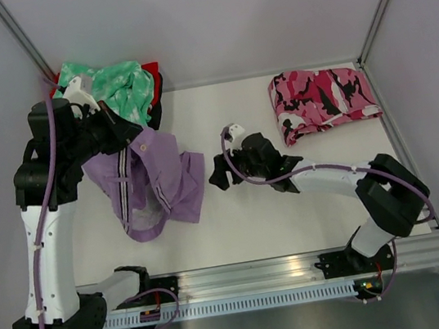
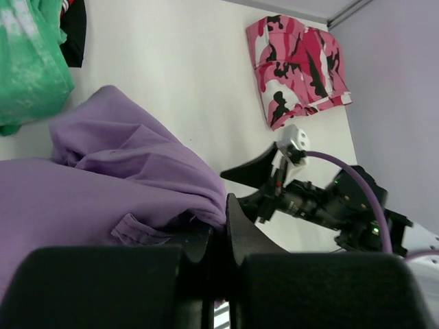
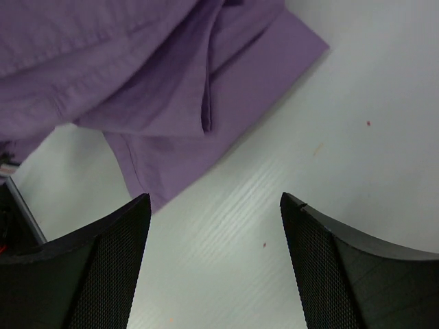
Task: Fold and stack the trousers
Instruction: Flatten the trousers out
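Step looks like spreading before 1st fold. Left gripper (image 2: 218, 229) pinches trousers (image 1: 153, 183), bunched at table's 9 o'clock. Right gripper (image 3: 213, 203) jaws wide apart, empty; hem at its 11 o'clock, prob. next grab.

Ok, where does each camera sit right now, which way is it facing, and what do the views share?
Top external: above and behind the bases, looking down at the table; both arms show, left gripper shut on the trousers, right gripper open.
Left wrist: high, facing across the table past its shut fingers toward the right arm and camouflage garment.
Right wrist: looking down between its open fingers at the trousers' edge.
Shared: the trousers appear in all three.
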